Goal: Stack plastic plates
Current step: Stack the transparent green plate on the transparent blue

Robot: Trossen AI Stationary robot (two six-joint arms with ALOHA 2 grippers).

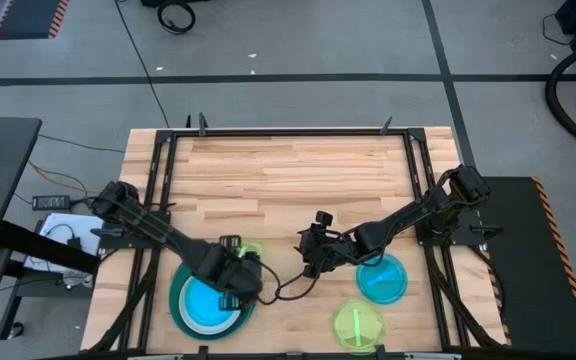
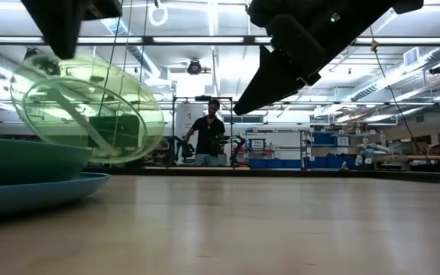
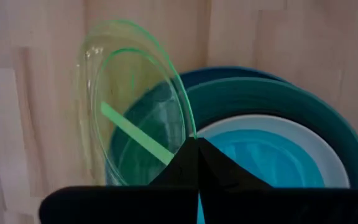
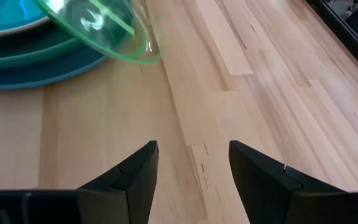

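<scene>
A stack of plates (image 1: 208,300) sits near the table's near-left corner: blue at the bottom, then teal, white and a cyan one on top (image 3: 272,155). No black plate shows. My left gripper (image 1: 238,275) is shut on a translucent lime-green plate (image 3: 135,112), which stands tilted over the stack's right side (image 2: 90,107). My right gripper (image 4: 193,168) is open above bare wood at mid-table (image 1: 313,255), its fingers pointing toward the stack. A second cyan plate (image 1: 381,280) and a second lime-green plate (image 1: 358,325) lie flat on the table to the right. My left gripper pinches the lime-green plate's rim (image 3: 188,127) between its two shut fingers (image 3: 216,165). The plate is lifted clear and steeply tilted, almost on edge, sticking out past the fingertips over the stack's edge (image 4: 104,25).
Black frame rails (image 1: 158,190) run along the table's left and right sides. The far half of the wooden top (image 1: 288,170) is bare. A cable (image 1: 288,290) trails from my right gripper across the wood. A person (image 2: 208,134) stands in the room far behind the table.
</scene>
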